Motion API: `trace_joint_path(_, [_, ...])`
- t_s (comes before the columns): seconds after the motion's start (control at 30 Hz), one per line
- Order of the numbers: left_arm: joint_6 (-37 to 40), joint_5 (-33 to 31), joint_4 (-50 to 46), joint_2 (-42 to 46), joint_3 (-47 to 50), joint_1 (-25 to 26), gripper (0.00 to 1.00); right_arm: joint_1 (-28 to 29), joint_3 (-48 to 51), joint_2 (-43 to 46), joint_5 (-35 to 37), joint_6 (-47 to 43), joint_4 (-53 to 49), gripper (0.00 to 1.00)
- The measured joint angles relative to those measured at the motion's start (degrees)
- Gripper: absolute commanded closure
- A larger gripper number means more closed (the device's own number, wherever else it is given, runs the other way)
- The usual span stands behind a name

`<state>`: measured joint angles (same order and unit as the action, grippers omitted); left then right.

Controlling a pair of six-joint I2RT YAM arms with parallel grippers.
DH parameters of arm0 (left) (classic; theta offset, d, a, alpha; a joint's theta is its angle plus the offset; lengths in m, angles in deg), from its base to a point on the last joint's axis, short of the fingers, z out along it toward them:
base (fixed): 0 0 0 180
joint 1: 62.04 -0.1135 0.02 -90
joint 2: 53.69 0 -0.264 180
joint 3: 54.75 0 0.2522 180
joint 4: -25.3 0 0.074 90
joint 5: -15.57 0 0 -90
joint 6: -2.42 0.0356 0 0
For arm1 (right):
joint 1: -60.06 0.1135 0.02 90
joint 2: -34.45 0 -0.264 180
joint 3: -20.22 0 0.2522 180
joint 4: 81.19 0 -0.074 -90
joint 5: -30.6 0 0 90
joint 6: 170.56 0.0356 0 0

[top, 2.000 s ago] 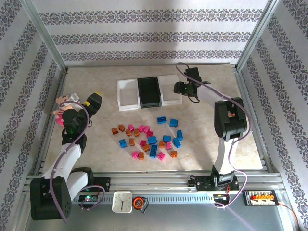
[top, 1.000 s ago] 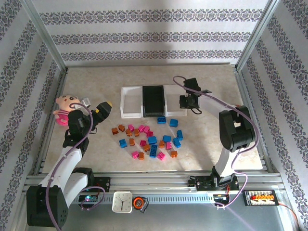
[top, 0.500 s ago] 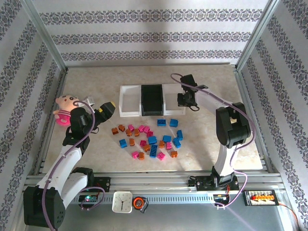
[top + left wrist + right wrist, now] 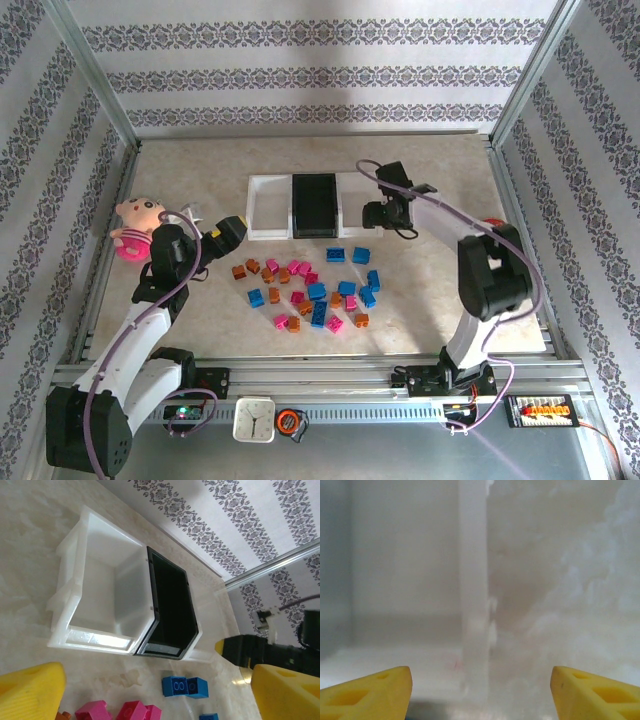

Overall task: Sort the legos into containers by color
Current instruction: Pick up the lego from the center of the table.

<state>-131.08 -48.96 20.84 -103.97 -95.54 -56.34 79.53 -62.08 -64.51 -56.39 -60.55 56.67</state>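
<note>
The table [image 4: 200, 165] is hemmed left, far and right by patterned walls [image 4: 320, 75] on a metal frame. There is bare room along its far edge and down both sides.

Three trays [image 4: 268, 205] sit joined in a row at centre far: white, black [image 4: 315, 205], white.

A doll [image 4: 135, 222] lies at the left edge, just beside the left arm.

The legos [image 4: 310, 290], in blue, pink and orange, lie scattered near of the trays, none in a tray as far as can be seen.

The left gripper [image 4: 232, 228] hangs left of the pile. Its yellow fingers [image 4: 30, 692] are spread wide with nothing between them.

The right gripper [image 4: 372, 213] is at the right tray's near corner. Its fingers [image 4: 375, 685] are wide apart over the white wall, gripping nothing.

On the near rail sit a clock [image 4: 253, 420], its face too small to read, and a tape measure [image 4: 293, 421].
</note>
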Motion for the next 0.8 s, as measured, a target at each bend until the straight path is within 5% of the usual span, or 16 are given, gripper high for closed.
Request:
trace_joint_path(0.17, [-0.68, -0.04, 0.11, 1.86, 1.29, 0.9, 0.01, 6.67, 12.79, 10.54, 1.64, 8.22, 5.51, 0.28])
trace_joint_path(0.33, [-1.75, -0.04, 0.11, 2.29, 3.34, 1.11, 0.01, 13.18, 18.45, 10.69, 3.76, 16.26, 9.46, 0.29])
trace_joint_path(0.63, [-1.95, -0.24, 0.07, 3.98, 3.39, 1.38, 0.01, 13.27, 17.35, 3.82, 4.55, 20.57, 14.43, 0.35])
trace_joint_path(0.8, [-1.95, -0.92, -0.42, 5.49, 3.45, 1.38, 0.01, 12.37, 16.7, 1.97, 4.5, 20.65, 14.62, 0.46])
